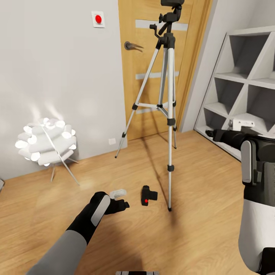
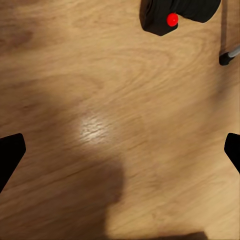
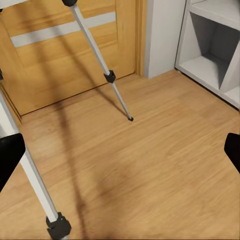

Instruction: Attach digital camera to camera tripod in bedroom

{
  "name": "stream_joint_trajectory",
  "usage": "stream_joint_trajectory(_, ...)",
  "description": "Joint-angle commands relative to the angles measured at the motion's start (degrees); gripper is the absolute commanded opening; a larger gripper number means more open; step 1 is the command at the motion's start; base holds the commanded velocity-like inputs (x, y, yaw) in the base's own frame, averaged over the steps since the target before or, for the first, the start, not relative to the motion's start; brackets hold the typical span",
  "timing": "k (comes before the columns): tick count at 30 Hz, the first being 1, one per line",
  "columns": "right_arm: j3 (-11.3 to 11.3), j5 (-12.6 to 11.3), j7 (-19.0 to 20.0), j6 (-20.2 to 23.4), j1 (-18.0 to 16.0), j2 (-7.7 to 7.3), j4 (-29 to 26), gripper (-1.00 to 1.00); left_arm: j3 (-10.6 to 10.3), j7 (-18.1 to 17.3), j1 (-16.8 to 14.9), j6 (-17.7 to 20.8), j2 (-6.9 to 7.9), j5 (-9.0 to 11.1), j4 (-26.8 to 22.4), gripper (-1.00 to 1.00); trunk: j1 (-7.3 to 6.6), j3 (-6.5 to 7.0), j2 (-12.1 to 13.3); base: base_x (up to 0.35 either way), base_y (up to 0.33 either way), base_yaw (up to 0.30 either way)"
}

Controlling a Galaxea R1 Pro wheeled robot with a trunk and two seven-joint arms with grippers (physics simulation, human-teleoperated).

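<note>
The left gripper (image 1: 121,205) hangs low over the light wood floor (image 1: 198,229) — its 2 fingertips (image 2: 10,152) spread wide apart, nothing between them. Just beyond it lies the digital camera (image 1: 147,195), red dot up, apart from the gripper and near the front foot of the camera tripod (image 1: 167,114). The tripod stands on 3 legs before the wooden door (image 1: 145,95). The right gripper (image 1: 209,133) reaches toward the white shelf unit (image 1: 244,88) — fingers parted, empty. A glowing lamp (image 1: 45,143) sits by the wall.

The left arm reaches low with its left claw (image 1: 123,203) spread wide, while the right claw (image 1: 209,133) is raised, also spread.
</note>
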Motion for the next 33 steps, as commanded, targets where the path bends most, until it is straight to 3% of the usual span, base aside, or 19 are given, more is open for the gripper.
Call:
stream_joint_trajectory(1,-0.06,-0.19,0.08,0.26,0.1,0.03,0.14,1.0,-0.11,0.55,-0.03,0.11,0.01,0.61,-0.06,1.0,0.21,-0.23,-0.44,0.0,0.0,0.0)
stream_joint_trajectory(10,-0.08,-0.13,-0.02,0.26,0.56,0.21,1.6,1.0,-0.2,0.5,-0.03,0.11,0.0,0.61,-0.07,1.0,2.19,-1.85,-4.05,0.0,0.0,0.0)
stream_joint_trajectory(33,-0.09,-0.03,0.12,0.26,2.97,0.5,6.04,1.0,-0.3,-0.46,0.06,0.11,0.0,0.53,0.01,1.0,2.78,-6.94,-4.35,0.0,0.0,0.0)
